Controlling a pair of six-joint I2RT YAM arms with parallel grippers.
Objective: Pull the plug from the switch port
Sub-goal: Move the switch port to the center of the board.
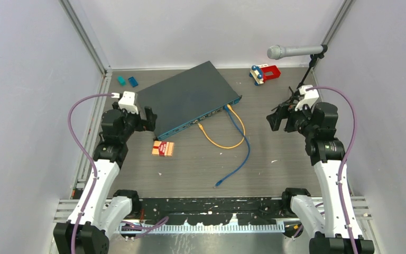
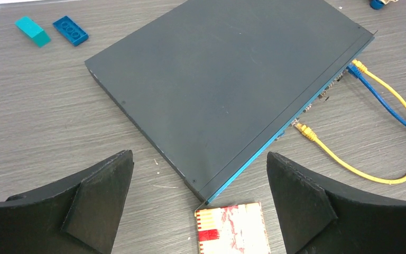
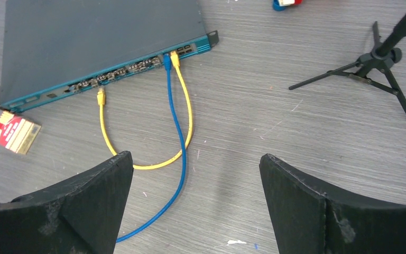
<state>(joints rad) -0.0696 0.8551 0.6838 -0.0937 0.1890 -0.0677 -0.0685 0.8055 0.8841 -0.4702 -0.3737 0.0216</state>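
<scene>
grey wood-grain table with one switch lying flat on the far left-centre of it, easily the biggest thing here. its long axis runs diagonally from near-left to far-right, and the teal socket edge faces the near-right, roughly toward the right arm.

two arms. the left gripper hangs over the switch's near-left corner with fingers spread wide and nothing between them. the right gripper is well off to the switch's right, also spread wide and holding nothing, to the right of the cable loops.

one microphone on a tripod stands at the far right.

two cables. the yellow cable loops round in front of the switch, and the blue cable trails toward the near edge. the blue plug and yellow plug sit side by side in ports near the right end of the front. the yellow cable's other end lies right at the front edge; can't tell if it's seated.

small stuff: one red-white-blue toy behind the switch's far-right end, one red and cream card just beside its near corner, one teal block and one blue brick at the far left.
</scene>
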